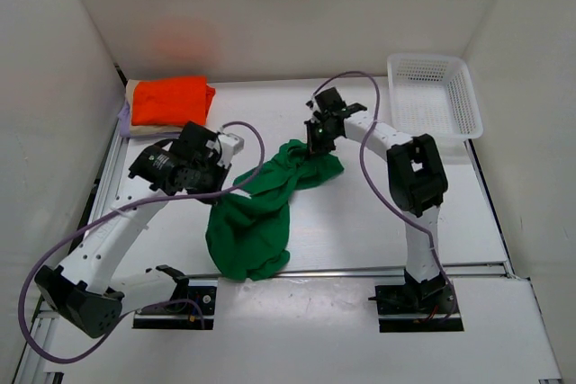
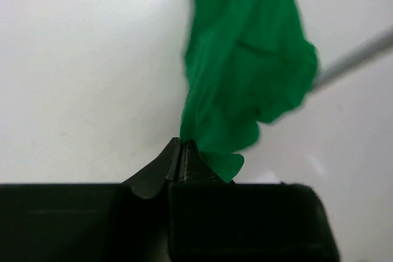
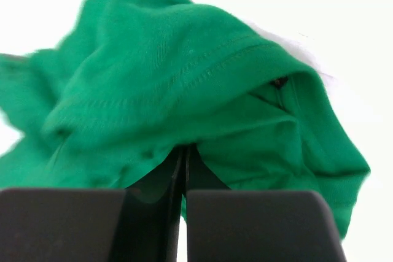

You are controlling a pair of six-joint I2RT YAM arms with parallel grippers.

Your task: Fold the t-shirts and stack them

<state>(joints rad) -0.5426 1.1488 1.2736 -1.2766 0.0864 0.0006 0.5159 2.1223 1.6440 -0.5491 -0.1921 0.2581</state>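
Operator: On the tabletop [image 1: 378, 213], where is the work item, and what holds it?

Arm: The green shirt [image 1: 252, 222] lies crumpled at centre, between my two arms. One end is bunched toward the far side and the rest spreads toward the near edge. My left jaws are closed on an edge of it. My right jaws are closed too, tips against a hemmed fold in the far bunch. I cannot tell whether cloth is actually caught there. The orange shirt [image 1: 171, 101] sits folded at far left on paler cloth [image 1: 129, 89]. The basket [image 1: 432, 96] stands far right, apart from the work.

Operator: Handling properties?

Arm: Judged light, soft and limp. It will not hold a shape, will sag between grip points, and should slide easily on the smooth surface. It is not fragile.

Operator: Recommended grip points?

Arm: Stitched hems at two well-separated corners, either the shoulders or the bottom hem, one per arm, single layer only. A pinch in a bunched fold likely lifts a wad, not an edge. Confirm the right grip before pulling the cloth flat.
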